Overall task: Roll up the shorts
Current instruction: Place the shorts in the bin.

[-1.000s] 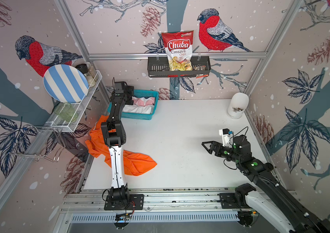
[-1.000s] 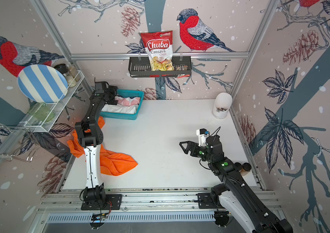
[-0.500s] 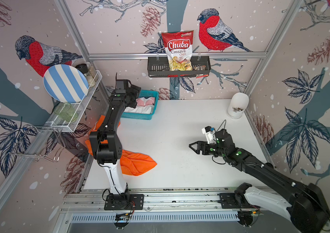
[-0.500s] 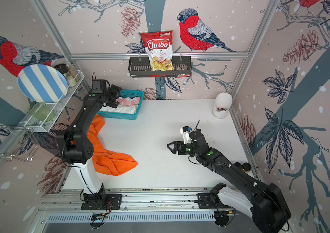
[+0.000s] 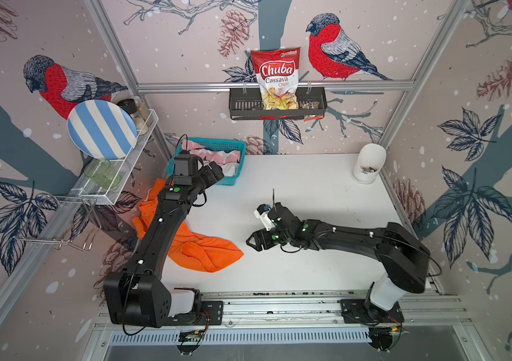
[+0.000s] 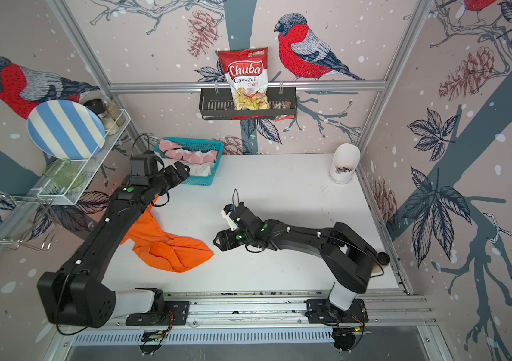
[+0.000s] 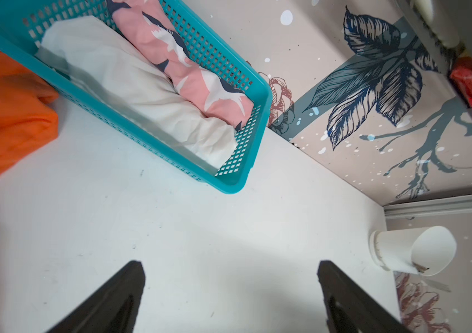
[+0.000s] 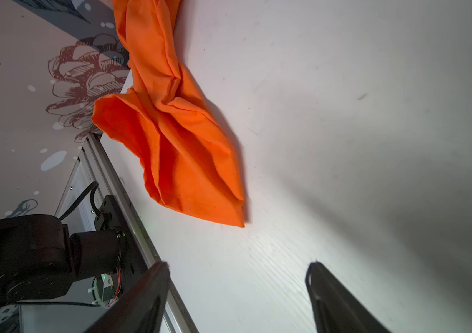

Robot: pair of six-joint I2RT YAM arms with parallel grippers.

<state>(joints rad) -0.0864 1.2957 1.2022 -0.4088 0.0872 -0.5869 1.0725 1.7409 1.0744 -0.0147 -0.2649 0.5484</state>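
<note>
Right now the orange shorts (image 5: 207,253) lie crumpled and unrolled on the table (image 5: 311,193), along the edge on the left arm's side and partly under that arm. The white shorts (image 7: 131,86) are bundled and the pink shark-print shorts (image 7: 197,75) are a tight roll, side by side in the teal basket (image 7: 257,121) at the far corner. The left end effector (image 7: 229,268) hangs near the basket, fingers wide apart with nothing between them. The right end effector (image 8: 237,268) is low over bare table near the orange shorts' corner, clear of the fabric, fingers apart and empty.
</note>
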